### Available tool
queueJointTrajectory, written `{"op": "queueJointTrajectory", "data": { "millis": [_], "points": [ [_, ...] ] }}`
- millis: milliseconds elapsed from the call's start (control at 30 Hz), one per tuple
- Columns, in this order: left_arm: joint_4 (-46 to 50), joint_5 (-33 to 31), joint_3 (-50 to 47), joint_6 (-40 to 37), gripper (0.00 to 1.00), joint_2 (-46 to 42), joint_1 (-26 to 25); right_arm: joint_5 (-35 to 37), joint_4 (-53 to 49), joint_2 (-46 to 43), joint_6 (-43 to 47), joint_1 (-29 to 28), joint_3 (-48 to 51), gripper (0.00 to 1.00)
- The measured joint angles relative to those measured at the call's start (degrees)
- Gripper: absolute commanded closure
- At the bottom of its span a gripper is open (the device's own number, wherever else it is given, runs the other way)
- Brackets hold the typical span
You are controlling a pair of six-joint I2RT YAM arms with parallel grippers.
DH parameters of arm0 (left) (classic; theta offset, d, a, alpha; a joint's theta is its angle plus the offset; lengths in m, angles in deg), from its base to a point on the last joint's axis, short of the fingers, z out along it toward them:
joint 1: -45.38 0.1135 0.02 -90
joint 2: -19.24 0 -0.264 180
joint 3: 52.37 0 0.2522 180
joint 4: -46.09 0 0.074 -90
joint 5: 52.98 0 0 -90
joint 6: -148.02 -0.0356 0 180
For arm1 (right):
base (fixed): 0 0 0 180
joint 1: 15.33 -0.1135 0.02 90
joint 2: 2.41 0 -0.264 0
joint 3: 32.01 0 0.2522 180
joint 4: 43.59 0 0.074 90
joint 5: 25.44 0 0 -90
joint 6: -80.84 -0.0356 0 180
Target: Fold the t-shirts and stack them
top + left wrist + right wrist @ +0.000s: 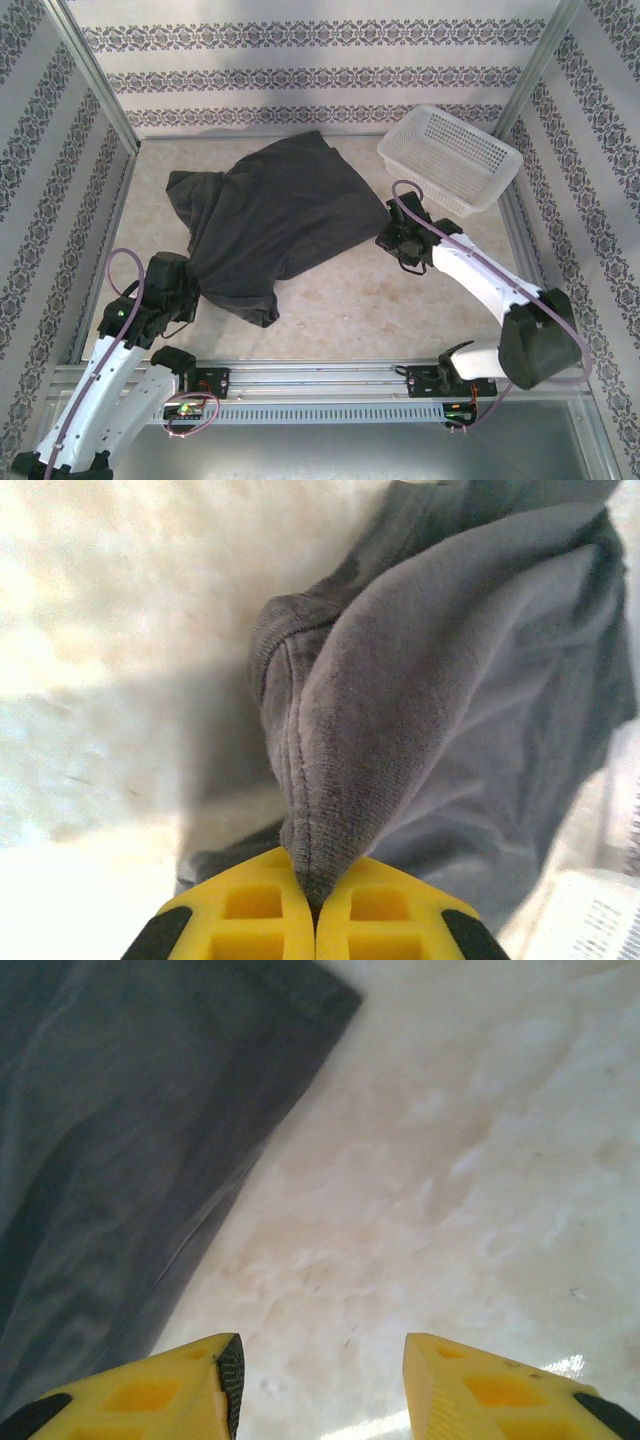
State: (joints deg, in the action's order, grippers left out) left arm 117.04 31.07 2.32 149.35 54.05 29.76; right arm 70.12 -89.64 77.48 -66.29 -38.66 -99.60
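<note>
The left gripper (315,900) is closed tight on the dark grey t-shirt (450,730), at its collar end. The right gripper (322,1365) is open and empty above the table (450,1160).

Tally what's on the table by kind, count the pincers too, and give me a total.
T-shirts: 1, the dark grey t-shirt, crumpled and unfolded.
Baskets: 1, the white basket.
Pincers: 2, the left pincer shut on the shirt's collar end, the right pincer open and holding nothing.
Total: 4.
</note>
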Motion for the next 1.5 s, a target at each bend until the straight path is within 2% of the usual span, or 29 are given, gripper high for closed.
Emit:
{"op": "queueJointTrajectory", "data": {
  "millis": [100, 200, 367, 500, 1000, 1133, 1233, 1333, 1367, 1500],
  "points": [
    [1.5, -2.5, 1.2, -2.6, 1.0, 1.4, 0.7, 1.2, 0.4, 5.4, -3.1, 0.8, -1.5, 0.51],
    [0.9, -3.5, 2.9, -6.3, 1.0, 3.7, 4.0, 1.7, 1.9, 9.4, -4.7, 1.5, -2.7, 0.51],
    [-1.9, -0.9, 2.7, -11.5, 1.0, 7.3, 11.1, 1.5, 3.8, 13.9, -6.3, 3.0, -4.7, 0.52],
    [-4.8, 1.5, 1.5, -14.2, 1.0, 9.0, 13.9, 0.9, 4.9, 18.0, -7.3, 3.4, -7.4, 0.52],
    [-8.6, 5.8, 1.0, -17.7, 1.0, 10.7, 16.6, -1.1, 3.4, 28.5, -9.0, 5.6, -15.9, 0.53],
    [-8.7, 6.0, 1.0, -17.9, 1.0, 10.7, 17.0, -1.4, 2.5, 30.3, -9.1, 6.1, -17.4, 0.63],
    [-8.7, 6.2, 1.0, -18.1, 1.0, 10.7, 17.4, -2.1, 1.4, 30.4, -9.2, 6.8, -17.5, 0.78],
    [-8.7, 6.5, 1.0, -18.3, 1.0, 10.8, 17.9, -2.9, 0.5, 30.4, -8.9, 7.5, -17.5, 0.97],
    [-8.7, 6.6, 1.0, -18.4, 1.0, 10.9, 18.1, -3.1, 0.4, 30.0, -8.8, 7.8, -17.4, 1.0],
    [-8.7, 6.9, 1.0, -18.9, 1.0, 10.9, 18.4, -3.5, -0.2, 27.8, -8.1, 9.2, -15.8, 1.0]
  ]
}}
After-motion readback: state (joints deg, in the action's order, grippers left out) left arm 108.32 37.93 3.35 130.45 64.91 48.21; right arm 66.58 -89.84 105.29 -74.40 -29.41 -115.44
